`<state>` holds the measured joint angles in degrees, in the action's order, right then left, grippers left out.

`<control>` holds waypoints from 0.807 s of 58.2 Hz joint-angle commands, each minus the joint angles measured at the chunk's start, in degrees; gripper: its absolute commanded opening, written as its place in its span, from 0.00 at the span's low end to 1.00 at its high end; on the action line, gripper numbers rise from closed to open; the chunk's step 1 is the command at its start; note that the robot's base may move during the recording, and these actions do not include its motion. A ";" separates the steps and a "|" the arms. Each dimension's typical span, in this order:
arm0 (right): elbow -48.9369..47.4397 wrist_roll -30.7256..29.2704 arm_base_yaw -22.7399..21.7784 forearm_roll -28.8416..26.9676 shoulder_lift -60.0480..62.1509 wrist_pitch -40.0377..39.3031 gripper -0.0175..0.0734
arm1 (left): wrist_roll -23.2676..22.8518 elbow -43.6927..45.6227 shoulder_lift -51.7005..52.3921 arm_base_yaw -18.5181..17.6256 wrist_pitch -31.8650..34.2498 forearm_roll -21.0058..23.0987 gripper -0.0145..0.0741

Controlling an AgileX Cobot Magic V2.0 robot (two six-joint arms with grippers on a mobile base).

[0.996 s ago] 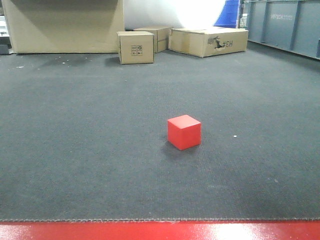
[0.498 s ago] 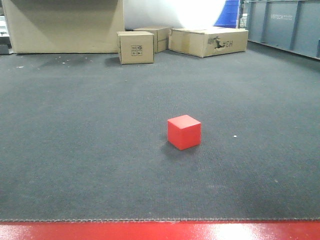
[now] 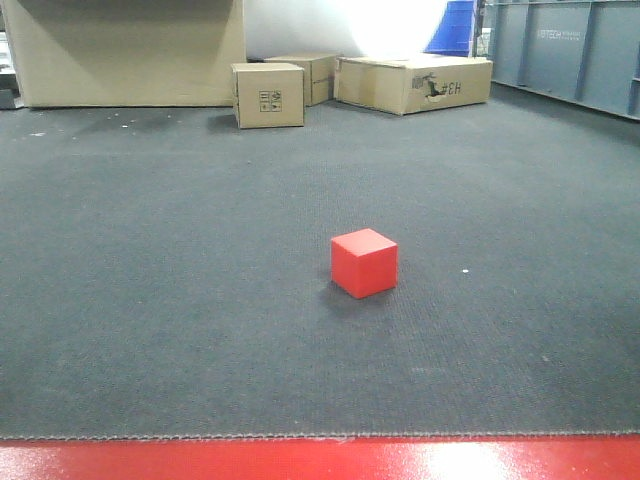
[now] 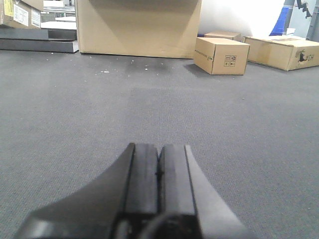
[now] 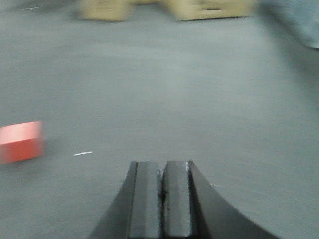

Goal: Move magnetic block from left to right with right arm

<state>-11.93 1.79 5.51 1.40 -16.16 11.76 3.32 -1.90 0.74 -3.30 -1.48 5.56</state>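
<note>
The magnetic block, a small bright-red cube, rests alone on the dark grey carpet near the middle of the front view. Neither arm shows in that view. In the blurred right wrist view the block sits at the far left edge, well to the left of and beyond my right gripper, whose two pads are pressed together with nothing between them. My left gripper is also shut and empty, well above bare carpet, and the block is out of the left wrist view.
Cardboard boxes stand at the far back: a small one, a long flat one and a large one at the left. A grey-blue wall runs along the right. A red strip borders the carpet's near edge.
The whole front view has shifted slightly left and up, so the camera moved a little. The block lies in the same spot on the carpet.
</note>
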 commanded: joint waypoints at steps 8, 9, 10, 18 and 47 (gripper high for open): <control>7.22 -0.06 -6.99 0.27 7.48 -12.89 0.26 | -0.34 -0.54 0.70 -0.06 4.75 0.27 0.02; 7.97 -0.06 -7.17 0.27 8.66 -13.01 0.26 | -0.34 -0.54 0.70 -0.06 4.75 0.27 0.02; 8.43 -0.06 -7.39 0.27 9.45 -13.10 0.26 | -0.34 -0.54 0.70 -0.06 4.75 0.27 0.02; 12.41 -0.06 -7.94 0.27 16.96 -12.79 0.26 | -0.34 -0.54 0.70 -0.06 4.75 0.27 0.02; 13.67 -0.01 -8.05 0.19 17.98 -12.12 0.26 | -0.34 -0.54 0.70 -0.06 4.75 0.27 0.02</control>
<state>1.47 1.79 -2.10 1.40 0.58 4.49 3.32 -1.90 0.74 -3.30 -1.48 5.56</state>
